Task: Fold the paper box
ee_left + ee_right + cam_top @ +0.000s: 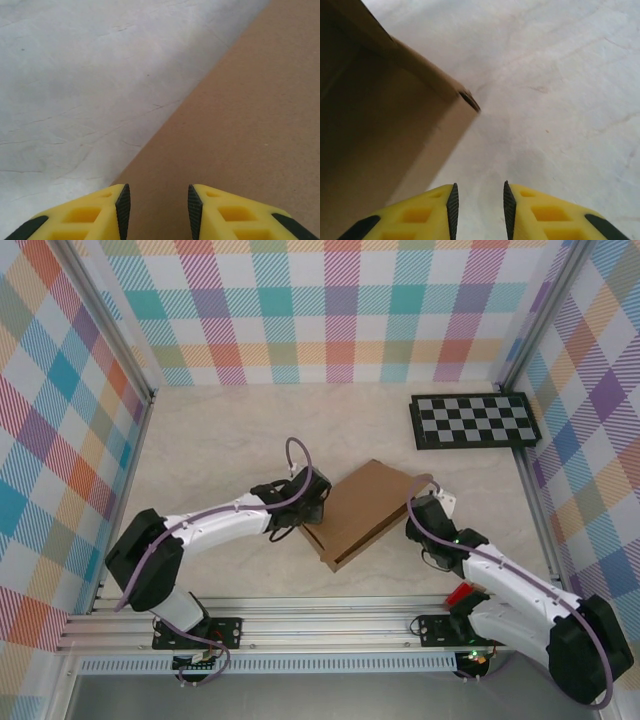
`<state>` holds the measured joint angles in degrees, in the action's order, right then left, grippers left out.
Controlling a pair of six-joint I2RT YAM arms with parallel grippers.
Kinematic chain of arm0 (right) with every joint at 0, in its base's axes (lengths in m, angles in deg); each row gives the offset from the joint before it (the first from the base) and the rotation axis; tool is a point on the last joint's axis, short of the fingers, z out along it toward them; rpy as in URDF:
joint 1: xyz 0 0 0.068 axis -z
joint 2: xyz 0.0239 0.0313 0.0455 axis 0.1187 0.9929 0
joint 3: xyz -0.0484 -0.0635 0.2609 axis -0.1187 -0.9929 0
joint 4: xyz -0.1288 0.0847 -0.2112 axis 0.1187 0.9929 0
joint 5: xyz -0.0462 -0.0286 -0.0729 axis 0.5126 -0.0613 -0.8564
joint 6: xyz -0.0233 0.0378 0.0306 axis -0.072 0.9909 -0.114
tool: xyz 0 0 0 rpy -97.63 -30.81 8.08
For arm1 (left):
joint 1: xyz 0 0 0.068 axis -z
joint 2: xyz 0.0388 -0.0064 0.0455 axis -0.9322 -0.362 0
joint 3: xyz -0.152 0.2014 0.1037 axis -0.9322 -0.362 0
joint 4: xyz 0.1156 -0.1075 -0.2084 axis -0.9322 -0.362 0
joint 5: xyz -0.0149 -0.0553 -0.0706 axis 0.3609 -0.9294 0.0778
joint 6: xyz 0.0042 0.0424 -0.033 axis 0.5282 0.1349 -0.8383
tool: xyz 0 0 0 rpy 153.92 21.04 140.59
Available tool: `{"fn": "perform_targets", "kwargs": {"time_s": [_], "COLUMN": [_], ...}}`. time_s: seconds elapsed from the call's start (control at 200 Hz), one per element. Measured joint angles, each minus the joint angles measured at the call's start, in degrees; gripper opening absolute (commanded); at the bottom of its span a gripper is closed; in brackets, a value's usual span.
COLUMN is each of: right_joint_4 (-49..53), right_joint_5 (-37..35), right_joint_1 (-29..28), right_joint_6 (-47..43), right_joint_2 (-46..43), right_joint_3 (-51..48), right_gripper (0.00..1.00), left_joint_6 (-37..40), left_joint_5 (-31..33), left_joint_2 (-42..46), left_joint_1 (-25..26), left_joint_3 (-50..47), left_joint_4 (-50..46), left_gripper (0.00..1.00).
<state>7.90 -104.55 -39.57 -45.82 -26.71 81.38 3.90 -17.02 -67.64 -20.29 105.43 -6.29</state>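
Note:
The paper box [365, 512] is a shallow brown cardboard box lying askew in the middle of the table, its lid down. My left gripper [318, 508] is at the box's left edge. In the left wrist view its jaws [156, 200] stand apart just above the flat brown top [240, 125], with nothing between them. My right gripper [425, 496] is beside the box's right corner. In the right wrist view it is open [480, 200] over bare table, with the box's side wall [380, 125] to its left and apart from the fingers.
A black-and-white checkerboard panel [473, 420] lies at the back right. Plaid walls close in the table on three sides, and an aluminium rail [300, 625] runs along the near edge by the arm bases.

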Motion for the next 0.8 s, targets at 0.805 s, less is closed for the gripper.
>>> {"fn": "perform_targets", "kwargs": {"time_s": [0.805], "right_joint_4": [11.69], "right_joint_5": [15.04], "right_joint_1": [0.02], "right_joint_6": [-12.24], "right_joint_2": [16.46], "right_joint_3": [30.05], "right_gripper": [0.20], "left_joint_6": [0.11], "left_joint_5": [4.98], "left_joint_2": [-3.72], "left_joint_1": [0.42], "left_joint_3": [1.16], "left_joint_4": [1.38], "left_gripper": [0.34]}}
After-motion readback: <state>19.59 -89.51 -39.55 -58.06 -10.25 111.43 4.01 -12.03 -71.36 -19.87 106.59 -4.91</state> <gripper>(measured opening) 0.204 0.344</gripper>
